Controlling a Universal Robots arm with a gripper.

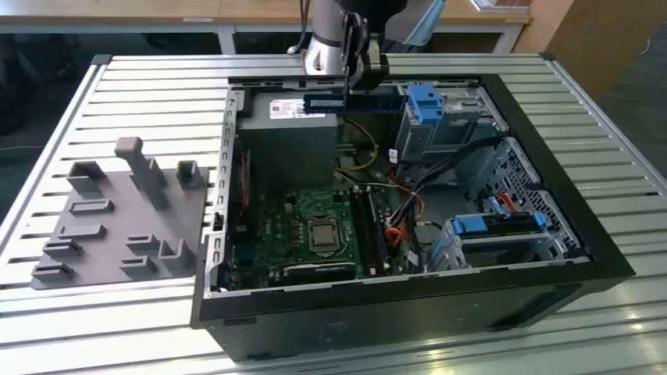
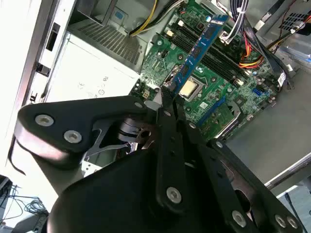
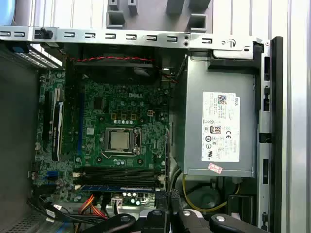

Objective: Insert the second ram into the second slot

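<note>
Arm (image 1: 328, 31) upright (near vertical), wrist pointing down; gripper (image 1: 366, 86) pinched tight on second ram (image 1: 351, 102).

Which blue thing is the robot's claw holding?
The long, thin dark-blue memory stick, pinched in the gripper above the case. The far bright-blue bracket and the near bright-blue bracket sit inside it, untouched.

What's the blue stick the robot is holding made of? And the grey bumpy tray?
The long, thin dark-blue memory stick looks like stiff matte circuit board, with dark chips along it. The grey bumpy tray is probably plastic: dull, one even colour, no shine.
</note>
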